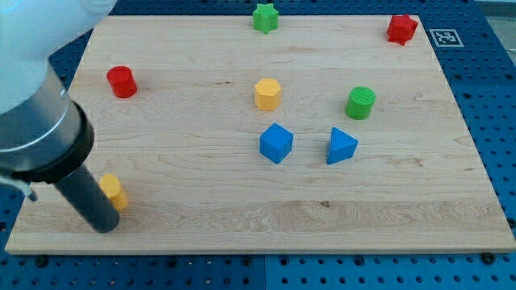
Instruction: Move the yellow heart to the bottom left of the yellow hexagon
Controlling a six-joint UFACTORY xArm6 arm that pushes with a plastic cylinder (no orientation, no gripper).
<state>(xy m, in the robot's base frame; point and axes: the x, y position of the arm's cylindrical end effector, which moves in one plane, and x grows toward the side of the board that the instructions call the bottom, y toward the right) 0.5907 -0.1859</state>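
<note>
The yellow heart [115,192] lies near the view's bottom left corner of the wooden board [266,201], partly hidden behind my rod. My tip [105,227] rests on the board just below and left of the heart, touching or nearly touching it. The yellow hexagon [268,93] stands near the board's middle, far to the upper right of the heart.
A red cylinder [122,81] stands at the upper left. A blue cube [276,142] and a blue triangular block [341,146] lie below the hexagon. A green cylinder [360,102] is right of it. A green star [264,17] and a red block [401,28] sit at the top edge.
</note>
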